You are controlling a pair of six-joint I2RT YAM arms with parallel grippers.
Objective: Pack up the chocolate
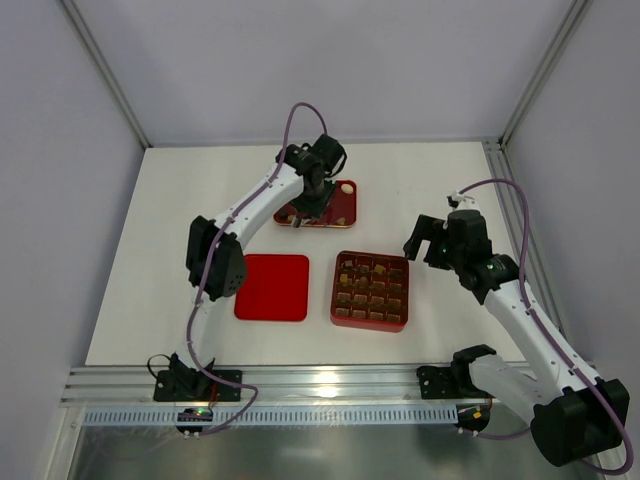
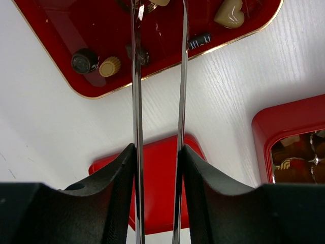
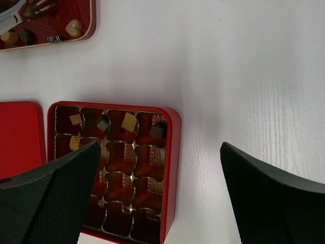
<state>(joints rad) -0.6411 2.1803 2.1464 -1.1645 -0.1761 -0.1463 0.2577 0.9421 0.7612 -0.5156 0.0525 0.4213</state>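
My left gripper (image 1: 312, 190) (image 2: 157, 150) is shut on a pair of metal tongs (image 2: 135, 91) whose two blades reach down into the red tray (image 1: 345, 212) (image 2: 61, 30). Loose chocolate lies in that tray: a dark round piece (image 2: 84, 62), a tan round piece (image 2: 109, 66), a cream heart (image 2: 229, 14) and a dark striped piece (image 2: 199, 41). The tong tips run off the top of the left wrist view, so I cannot tell whether they hold a piece. The red gridded box (image 1: 370, 290) (image 3: 172, 168) holds several pieces (image 3: 128, 122) in its far rows. My right gripper (image 1: 425, 235) (image 3: 160, 147) hangs open above the box's right edge.
The flat red lid (image 1: 272, 287) (image 2: 157, 178) lies left of the box, below the tray. White walls and metal frame posts close off the table at the back and sides. A metal rail (image 1: 320, 385) runs along the near edge by the arm bases.
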